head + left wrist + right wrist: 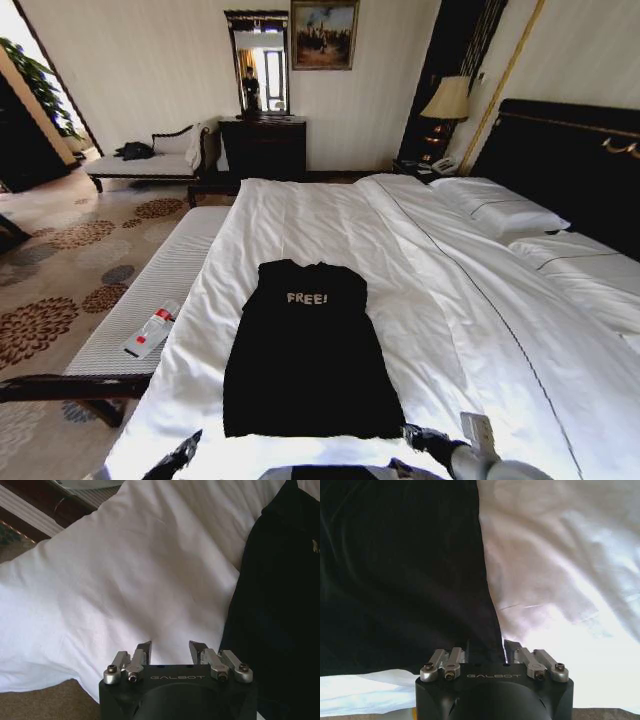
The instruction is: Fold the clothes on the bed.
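I see the black top [305,350] lying across the bed [450,300], hem nearest me: right gripper [492,647], fingers apart, straddles its hem corner, while left gripper [171,650], also apart, hangs over bare sheet beside it.

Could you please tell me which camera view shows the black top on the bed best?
The head view: the whole black top lies flat with its lettering readable. The left wrist view catches one dark side; the right wrist view shows its lower corner.

Hotel-style bedroom: double bed [450,300], bedside lamp [447,100], dresser mirror [257,62].
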Tool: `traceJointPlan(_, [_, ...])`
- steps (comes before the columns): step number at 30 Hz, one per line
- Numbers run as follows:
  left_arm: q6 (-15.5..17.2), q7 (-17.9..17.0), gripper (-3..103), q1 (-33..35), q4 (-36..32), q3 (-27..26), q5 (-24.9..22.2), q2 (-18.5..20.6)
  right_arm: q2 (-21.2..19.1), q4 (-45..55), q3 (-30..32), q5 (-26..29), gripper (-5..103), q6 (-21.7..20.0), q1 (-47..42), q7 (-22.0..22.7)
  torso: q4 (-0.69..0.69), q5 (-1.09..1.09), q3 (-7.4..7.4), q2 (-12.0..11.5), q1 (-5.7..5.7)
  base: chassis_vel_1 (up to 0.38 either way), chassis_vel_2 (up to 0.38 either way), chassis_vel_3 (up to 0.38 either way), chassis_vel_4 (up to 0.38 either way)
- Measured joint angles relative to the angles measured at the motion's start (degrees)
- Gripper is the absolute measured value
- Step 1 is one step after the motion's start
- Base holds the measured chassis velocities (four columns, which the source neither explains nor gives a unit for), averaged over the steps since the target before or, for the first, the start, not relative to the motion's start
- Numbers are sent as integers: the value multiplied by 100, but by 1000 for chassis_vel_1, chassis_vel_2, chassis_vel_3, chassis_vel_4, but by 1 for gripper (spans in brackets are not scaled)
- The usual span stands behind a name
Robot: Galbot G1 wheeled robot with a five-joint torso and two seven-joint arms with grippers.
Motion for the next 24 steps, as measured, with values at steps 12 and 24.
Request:
traceJointPlan(12, [65, -115, 97, -491, -353, -648, -279, 393, 46, 366, 530, 130, 90, -1, 95, 119, 0, -1, 0, 0, 1, 0, 0, 0, 0])
traceJointPlan(24, [-222, -165, 100, -1992, -117, 313, 1143, 1712, 86, 472, 608, 146, 100, -1, 298, 106, -1, 0, 0, 0, 1, 0, 0, 0, 0])
